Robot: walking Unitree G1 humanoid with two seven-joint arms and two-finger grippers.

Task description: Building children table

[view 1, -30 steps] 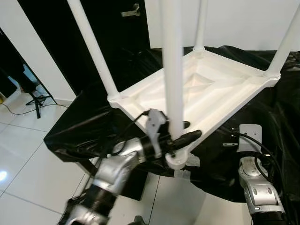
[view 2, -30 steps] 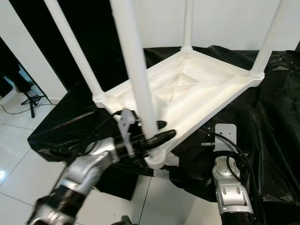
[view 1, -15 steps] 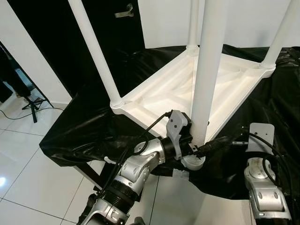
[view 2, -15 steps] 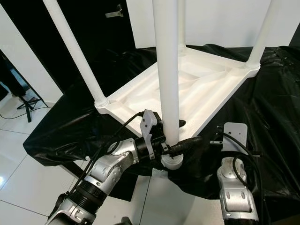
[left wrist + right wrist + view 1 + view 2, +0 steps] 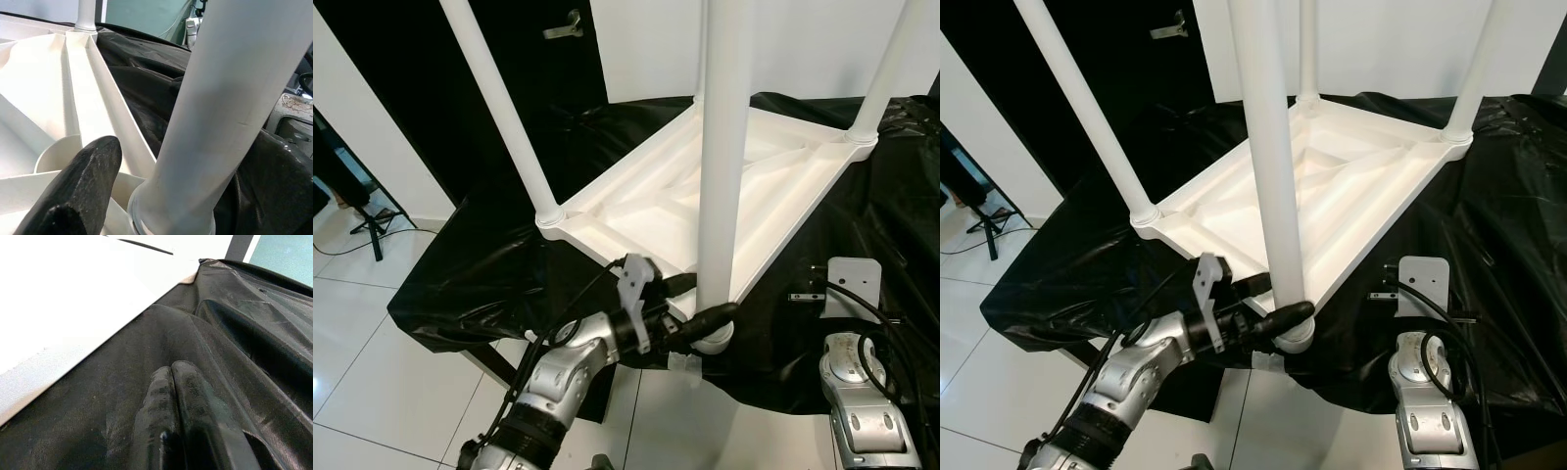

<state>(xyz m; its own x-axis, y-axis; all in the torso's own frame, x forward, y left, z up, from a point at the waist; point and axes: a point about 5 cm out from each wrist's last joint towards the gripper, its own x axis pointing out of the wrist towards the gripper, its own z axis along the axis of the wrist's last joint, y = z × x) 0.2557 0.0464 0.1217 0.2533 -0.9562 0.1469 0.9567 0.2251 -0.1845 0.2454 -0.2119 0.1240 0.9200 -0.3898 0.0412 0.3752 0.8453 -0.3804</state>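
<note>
Since a second ago your left gripper [image 5: 693,302] has stayed round the near leg [image 5: 720,176], its fingers now open near the base in the tabletop [image 5: 636,211] socket; right gripper [image 5: 171,411] pressed shut.

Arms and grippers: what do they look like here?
Both arms are silver metal with black joint bands and black cables looping along them. The left gripper has two long black fingers behind a light grey bracket. The right arm carries a similar grey plate, and its gripper has matte black fingers.
</note>
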